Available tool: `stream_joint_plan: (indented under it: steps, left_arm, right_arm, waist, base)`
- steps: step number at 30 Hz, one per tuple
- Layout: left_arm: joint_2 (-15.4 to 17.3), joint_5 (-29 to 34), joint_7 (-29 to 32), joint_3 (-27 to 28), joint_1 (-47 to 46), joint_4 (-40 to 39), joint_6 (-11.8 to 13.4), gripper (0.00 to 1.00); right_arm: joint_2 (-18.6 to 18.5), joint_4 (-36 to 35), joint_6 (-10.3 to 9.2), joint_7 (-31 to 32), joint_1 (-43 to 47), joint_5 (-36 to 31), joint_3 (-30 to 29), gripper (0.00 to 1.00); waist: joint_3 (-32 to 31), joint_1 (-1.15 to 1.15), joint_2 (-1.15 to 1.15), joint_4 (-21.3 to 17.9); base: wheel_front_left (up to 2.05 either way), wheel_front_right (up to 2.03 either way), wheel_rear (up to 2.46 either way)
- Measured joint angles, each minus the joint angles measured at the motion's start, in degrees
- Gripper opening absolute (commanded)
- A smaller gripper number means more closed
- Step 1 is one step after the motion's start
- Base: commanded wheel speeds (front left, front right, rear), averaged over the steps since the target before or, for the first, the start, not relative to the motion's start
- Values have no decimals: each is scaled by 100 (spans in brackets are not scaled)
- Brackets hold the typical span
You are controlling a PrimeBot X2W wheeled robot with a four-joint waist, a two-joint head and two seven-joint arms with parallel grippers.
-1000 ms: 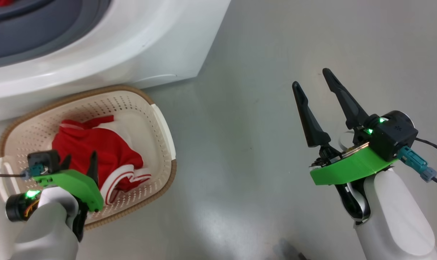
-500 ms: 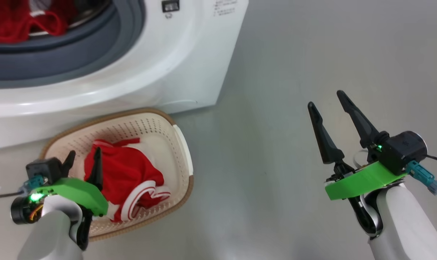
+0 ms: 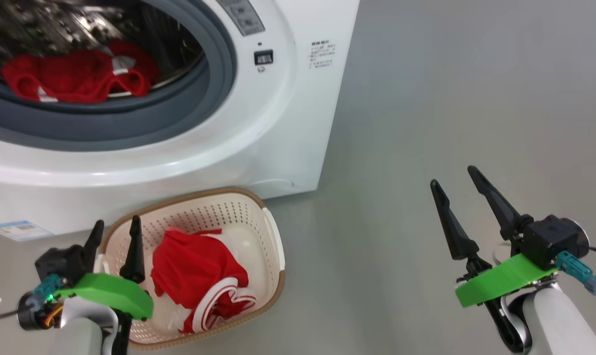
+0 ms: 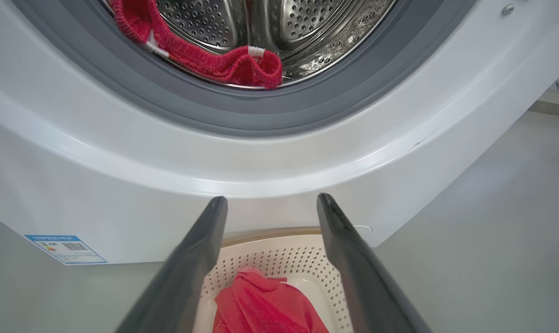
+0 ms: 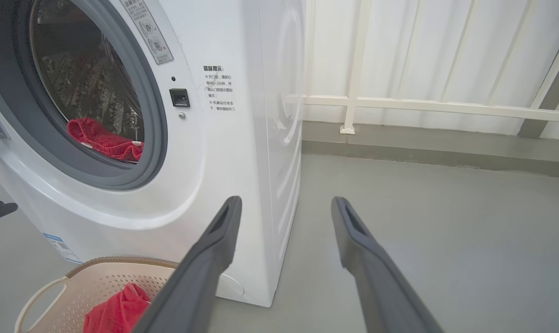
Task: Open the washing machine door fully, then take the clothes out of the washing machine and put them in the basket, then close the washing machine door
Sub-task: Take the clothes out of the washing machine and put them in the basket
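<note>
Head view — basket (image 3: 219, 217) holds clothes (image 3: 199, 271), drum (image 3: 56, 24) too

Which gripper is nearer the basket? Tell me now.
Left. The left gripper is at the basket's left edge; the right gripper is over the floor, well off to the basket's right.

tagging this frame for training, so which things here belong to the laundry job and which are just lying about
Part of the job:
big white front-loading washing machine
red fabric garment lying in its steel drum
cream perforated plastic basket on the floor in front
red-and-white garment inside that basket

Just there:
white railing along the wall
grey floor
</note>
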Motion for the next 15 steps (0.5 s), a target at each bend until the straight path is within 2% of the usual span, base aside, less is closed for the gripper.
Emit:
stream_joint_plan:
  steps: [15]
  left_arm:
    - [-167,482,-21,576,1098,-1555,-45,100]
  right_arm:
    - [-98,15,0,0,465,8,-121,100]
  waist:
    - [-720,0,0,142]
  base:
    - [0,0,0]
